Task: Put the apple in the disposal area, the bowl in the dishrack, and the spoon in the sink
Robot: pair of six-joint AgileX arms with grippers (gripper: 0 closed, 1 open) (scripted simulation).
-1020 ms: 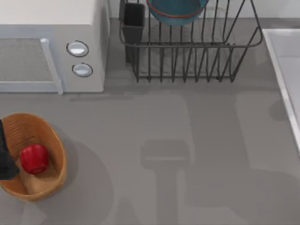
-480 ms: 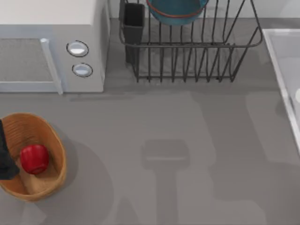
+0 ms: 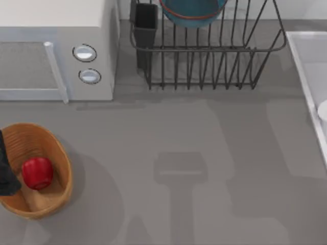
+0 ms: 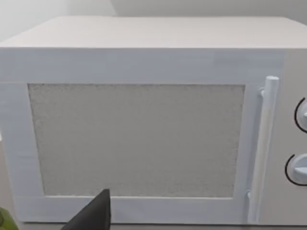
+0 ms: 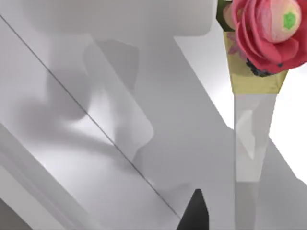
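From above, you see the apple lying inside the basket at the tabletop's left edge. A dark piece of your left arm overlaps the basket's left rim, so the apple sits just beside it; you cannot tell how those jaws stand. The bowl rests in the dishrack at the back, next to the rack's black cup. The microwave stands left of the rack. The sink runs along the right edge, with a pale rounded shape at its border that you cannot identify.

In the left wrist view, the microwave door, its handle and two knobs face the jaws; one dark fingertip shows, and the gap is out of frame.

In the right wrist view, the jaws hang over the sink floor; one dark fingertip shows. A pink flower in a clear vase stands ahead of them. The spoon is not discernible to you here.
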